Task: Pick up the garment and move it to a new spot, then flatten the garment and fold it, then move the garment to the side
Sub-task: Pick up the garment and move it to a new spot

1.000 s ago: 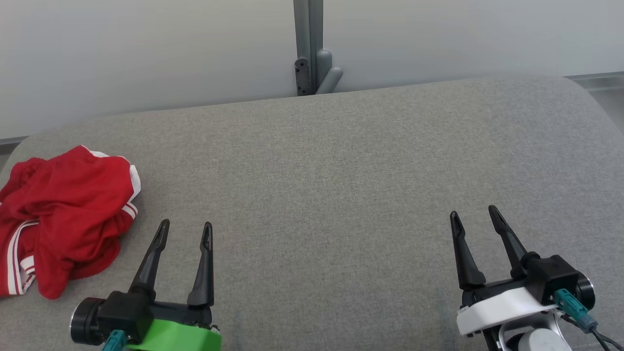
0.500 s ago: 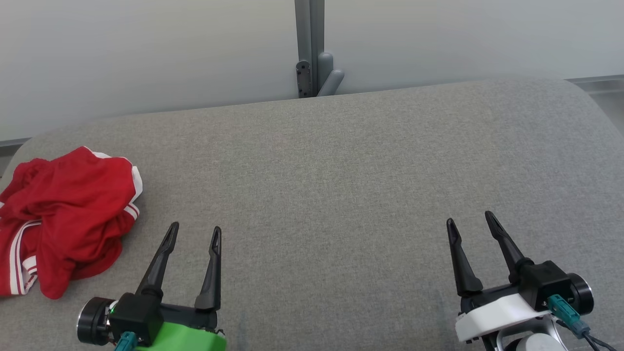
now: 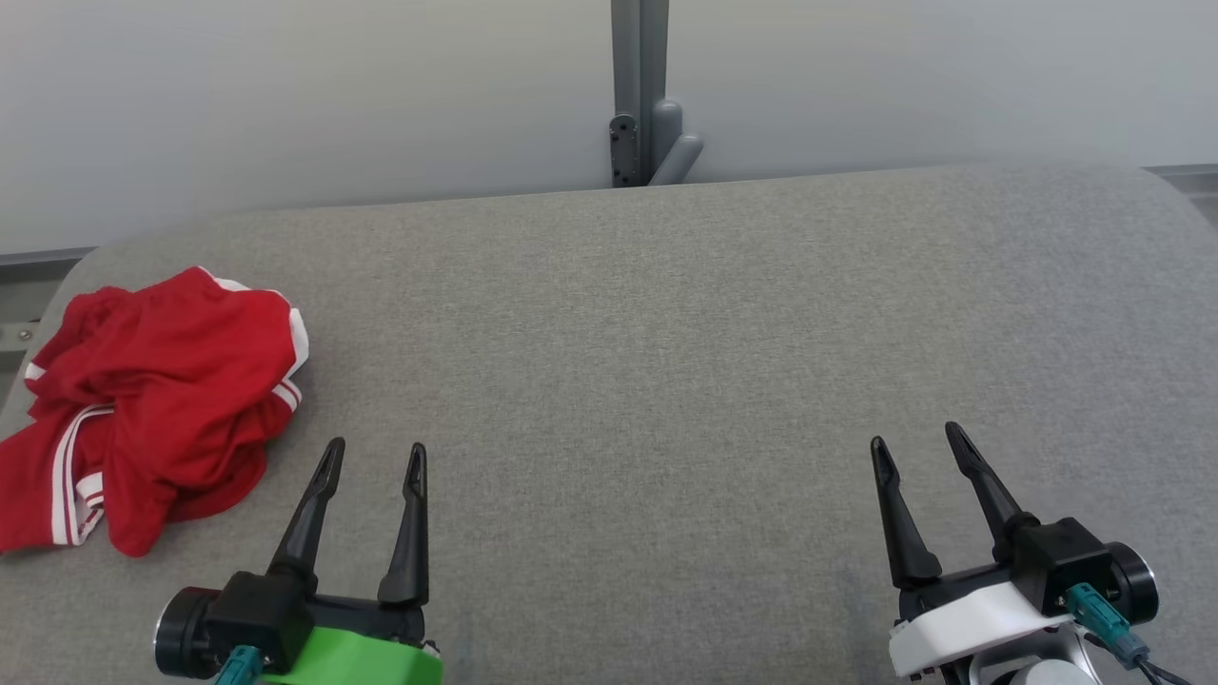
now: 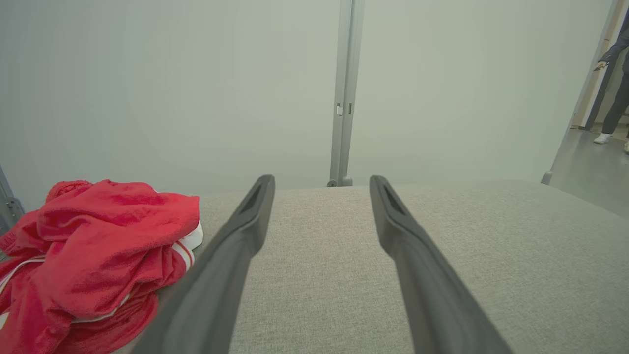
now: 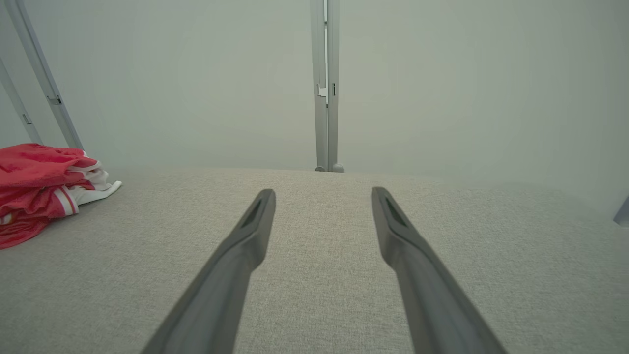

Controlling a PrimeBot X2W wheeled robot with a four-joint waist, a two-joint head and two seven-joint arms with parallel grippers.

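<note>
Your left gripper hangs well above the grey padded surface with its two dark fingers spread wide and nothing between them. Your right gripper is the same: jaws wide apart, empty, fingers pointing away from you.

The red garment lies crumpled in a heap, ahead of the left gripper and off to its outer side, near the left fingertip but not touching it. White striped trim shows along its folds. In the left wrist view the garment bulks up beside the left finger, while the left gripper points past it over bare fabric. From the right gripper the garment sits well off to the left, far across the surface.

Beyond both sets of fingertips the padding ends at a pale wall, with a grey post rising between the two grippers. Far right of the left gripper, a person's leg and white shoe stand in a doorway.
</note>
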